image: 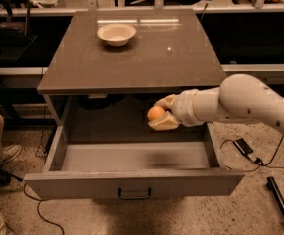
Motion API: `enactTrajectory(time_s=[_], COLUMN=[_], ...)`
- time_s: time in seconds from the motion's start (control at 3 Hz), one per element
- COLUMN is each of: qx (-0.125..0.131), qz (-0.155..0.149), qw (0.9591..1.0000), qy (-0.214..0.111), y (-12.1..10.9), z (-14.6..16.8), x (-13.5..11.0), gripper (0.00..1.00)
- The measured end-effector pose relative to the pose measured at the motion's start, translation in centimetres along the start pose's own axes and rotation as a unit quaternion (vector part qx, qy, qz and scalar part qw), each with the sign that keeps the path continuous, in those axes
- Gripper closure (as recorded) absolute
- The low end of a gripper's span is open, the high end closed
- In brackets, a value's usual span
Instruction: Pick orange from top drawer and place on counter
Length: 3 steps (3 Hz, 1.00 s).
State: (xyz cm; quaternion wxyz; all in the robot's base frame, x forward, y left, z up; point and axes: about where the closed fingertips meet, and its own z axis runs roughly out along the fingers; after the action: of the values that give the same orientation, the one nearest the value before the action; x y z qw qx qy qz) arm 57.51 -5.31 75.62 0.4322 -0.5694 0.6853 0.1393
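The orange (155, 113) is held between the two pale fingers of my gripper (160, 113). The gripper is shut on it and holds it up in the air over the open top drawer (132, 156), just below the front edge of the counter (132, 58). My white arm reaches in from the right. The drawer is pulled fully out, with its grey floor bare and a dark pull handle (134, 194) on its front panel.
A shallow white bowl (116, 34) sits at the back left of the counter. A person's leg and shoe (0, 146) are at the left. Cables (245, 148) lie on the floor at the right. Chairs and desks stand behind.
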Motion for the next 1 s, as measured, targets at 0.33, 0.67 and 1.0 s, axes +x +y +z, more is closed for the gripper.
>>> enactTrajectory(time_s=[0.33, 0.67, 1.0], qx=[0.039, 0.076, 0.096], qz=[0.012, 0.034, 0.074], qw=[0.9982, 0.9934, 0.9852], qy=[-0.045, -0.079, -0.121], y=[-3.3, -6.1, -8.9], z=[-4.8, -8.2, -8.7], x=[-1.0, -2.1, -3.6], gripper=[1.0, 1.0, 1.0])
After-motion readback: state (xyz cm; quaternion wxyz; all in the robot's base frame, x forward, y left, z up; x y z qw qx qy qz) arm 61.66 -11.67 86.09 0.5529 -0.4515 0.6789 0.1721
